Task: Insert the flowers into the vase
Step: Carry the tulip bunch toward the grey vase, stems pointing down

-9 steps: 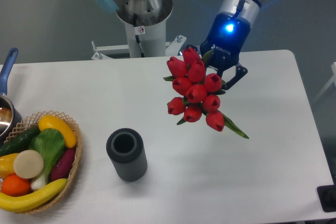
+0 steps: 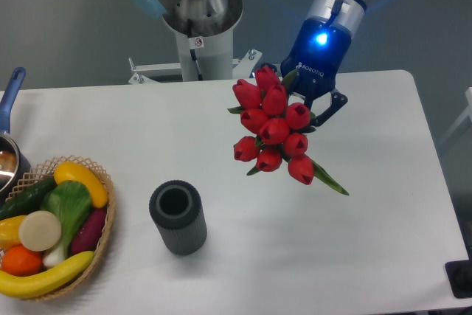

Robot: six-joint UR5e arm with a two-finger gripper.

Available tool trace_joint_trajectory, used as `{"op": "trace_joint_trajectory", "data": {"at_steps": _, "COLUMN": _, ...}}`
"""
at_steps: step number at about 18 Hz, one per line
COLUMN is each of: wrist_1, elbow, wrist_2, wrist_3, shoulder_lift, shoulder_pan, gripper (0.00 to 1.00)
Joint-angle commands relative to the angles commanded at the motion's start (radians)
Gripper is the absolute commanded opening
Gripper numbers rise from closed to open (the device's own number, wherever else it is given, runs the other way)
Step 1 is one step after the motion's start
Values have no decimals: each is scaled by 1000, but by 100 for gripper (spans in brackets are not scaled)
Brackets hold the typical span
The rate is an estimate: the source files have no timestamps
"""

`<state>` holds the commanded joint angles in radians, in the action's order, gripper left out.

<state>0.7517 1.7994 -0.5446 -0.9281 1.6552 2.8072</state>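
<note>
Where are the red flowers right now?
The flowers are up in the air in the gripper, right of centre in the camera view, above the white table and up-right of the dark vase.

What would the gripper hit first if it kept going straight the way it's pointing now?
Probably bare table. The gripper, shut on the flowers, points down toward the camera; the vase sits well aside, though depth is unclear.

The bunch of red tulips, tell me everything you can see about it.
The bunch of artificial red tulip buds has about ten glossy, plastic-looking heads packed together, with green leaves poking out, one long leaf trailing toward the lower right. It hangs in the air above the white table, buds facing the camera, held from behind by the blue-lit robot hand. Its stems are hidden.
</note>
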Motion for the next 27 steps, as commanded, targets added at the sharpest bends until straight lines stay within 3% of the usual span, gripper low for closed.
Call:
{"op": "trace_joint_trajectory", "data": {"at_steps": 8, "wrist_1": -9, "elbow": 6, "wrist_2": 43, "wrist_3": -66, "shoulder_lift": 29, "shoulder_pan": -37, "gripper": 39}}
{"op": "trace_joint_trajectory", "data": {"at_steps": 16, "wrist_1": -9, "elbow": 18, "wrist_2": 382, "wrist_3": -222, "shoulder_lift": 64, "shoulder_pan": -61, "gripper": 39}}
{"op": "trace_joint_trajectory", "data": {"at_steps": 27, "wrist_1": -6, "elbow": 17, "wrist_2": 558, "wrist_3": -249, "shoulder_lift": 94, "shoulder_pan": -156, "gripper": 39}}
